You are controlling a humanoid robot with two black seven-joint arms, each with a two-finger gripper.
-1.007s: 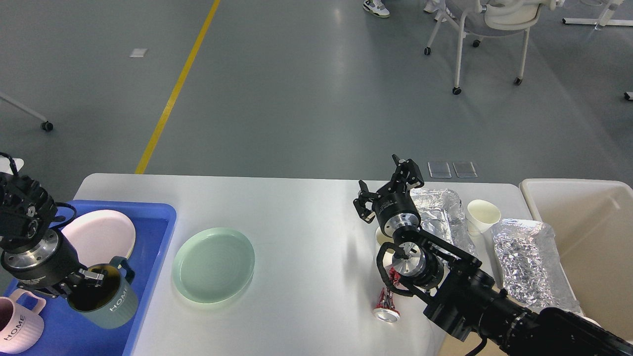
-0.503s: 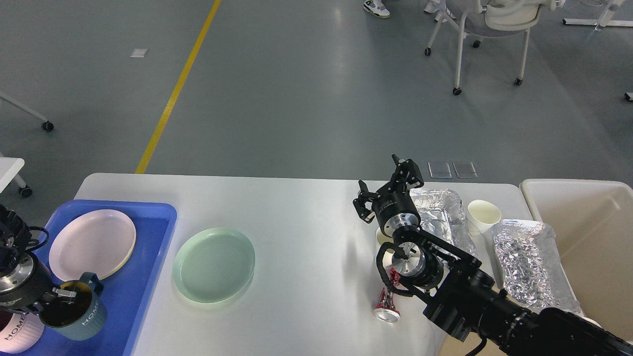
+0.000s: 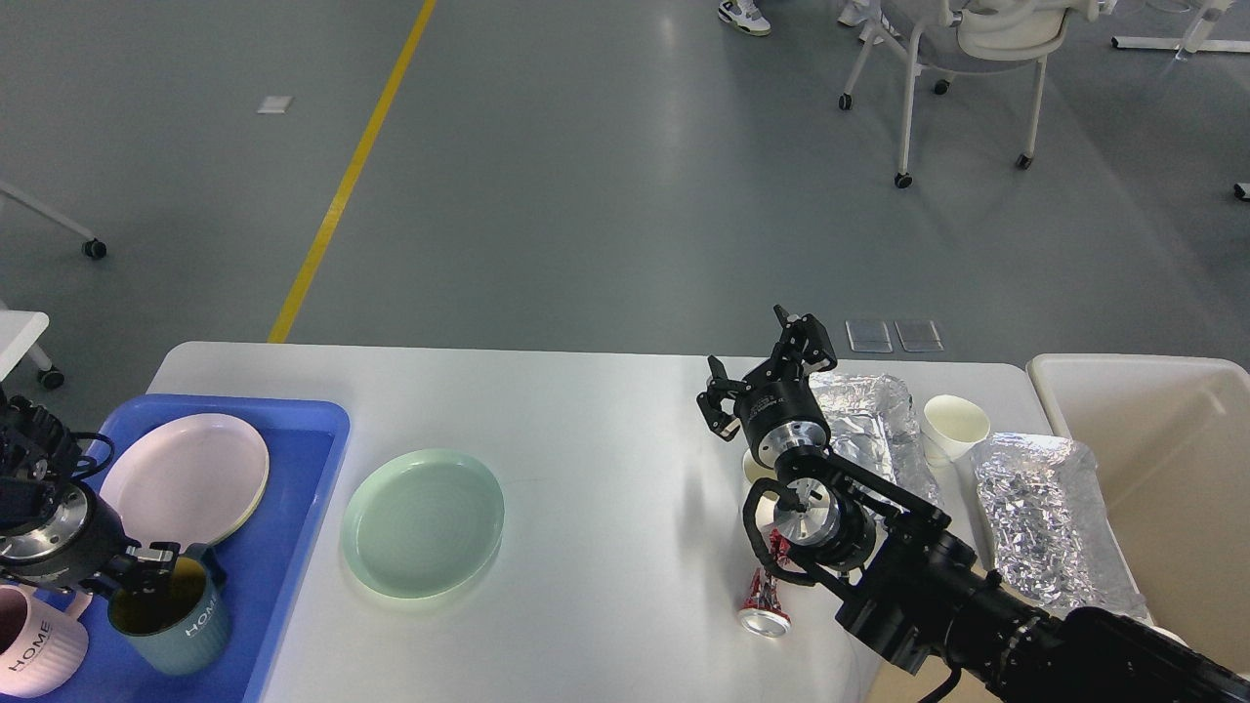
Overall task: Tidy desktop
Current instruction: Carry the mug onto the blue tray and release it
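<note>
The white surface [image 3: 586, 469] fills the lower part of the view, with a cream bin [image 3: 1152, 439] at its right end and a blue tray [image 3: 293, 508] on its left end. The step in hand seems to be placing the teal mug [image 3: 181, 620] in the tray: the left hand [image 3: 146, 571] is clenched on its rim, beside one pink mug [image 3: 34, 649]. Next, I judge, it must release the mug and go for the green plate [image 3: 423, 522]. The right hand [image 3: 767, 376] is released, hovering above the rubbish. I count two plates, one pink [image 3: 186, 478], two foil pieces [image 3: 1040, 517], two mugs, at least one paper cup [image 3: 955, 422] and one crushed can [image 3: 765, 600].
</note>
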